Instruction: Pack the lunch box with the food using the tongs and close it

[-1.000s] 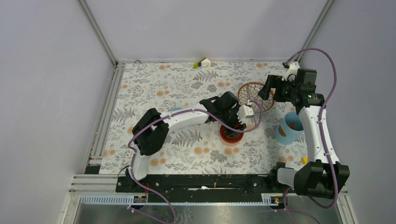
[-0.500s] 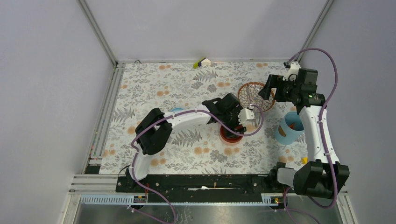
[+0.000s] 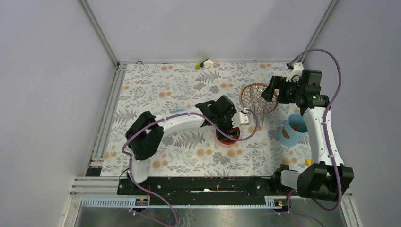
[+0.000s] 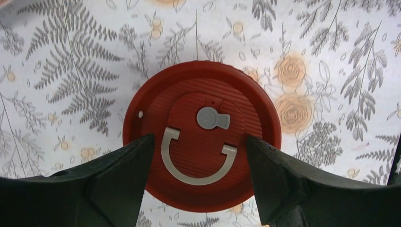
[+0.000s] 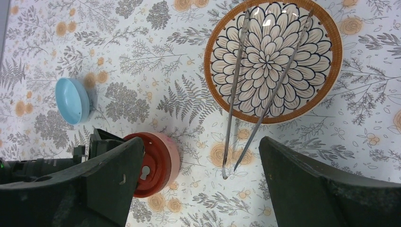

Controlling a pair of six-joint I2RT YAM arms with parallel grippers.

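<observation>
From above, the left gripper (image 3: 232,126) hangs right over the red lid (image 3: 225,137), near the middle of the flowered table (image 3: 189,85). The dish (image 3: 252,93) sits beyond and to the right of it. The tongs (image 3: 259,116) lie partly on the dish, with their near end out on the table. The right gripper (image 3: 267,92) hovers at the dish's right edge. The blue shell (image 3: 289,135) stands well to the right, beside the right arm, with something orange-brown in its mouth (food or strap, I cannot tell). The blue disc (image 3: 178,111) peeks out from behind the left arm.

In the left wrist view the lid fills the middle, with a grey U-shaped ring (image 4: 198,163) and a small grey tab (image 4: 213,118) on its top. The two dark fingers (image 4: 113,184) stand apart over the lid's left and right parts. The jaws are spread and grip nothing.

In the right wrist view the fingers (image 5: 90,189) are spread wide, with the tongs' near end between them. The tongs cross the dish, tips at its far rim, and the near end rests on the table. The lid caps the pink bowl (image 5: 174,158), which is near that end. The disc lies apart on the left.
</observation>
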